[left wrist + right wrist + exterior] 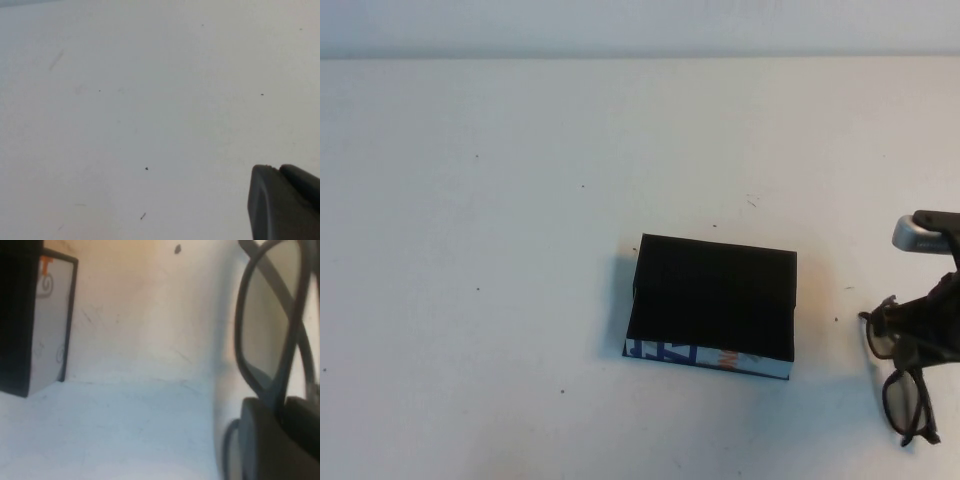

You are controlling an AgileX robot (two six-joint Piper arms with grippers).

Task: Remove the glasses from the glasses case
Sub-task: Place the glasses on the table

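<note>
High view: the glasses point(905, 385) are gripped by the right gripper point(930, 330) right of the glasses case point(712, 305); the left gripper's point(285, 202) finger state cannot be told.

1. A white table point(520, 200) fills nearly the whole high view.
2. Small dark specks dot it.
3. A pale wall point(640, 25) runs along its far edge.
4. Light is soft and even.

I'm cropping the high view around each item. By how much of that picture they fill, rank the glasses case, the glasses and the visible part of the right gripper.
1. glasses case
2. glasses
3. right gripper, cut off by the edge, roughly matching the glasses; unsure.
</note>
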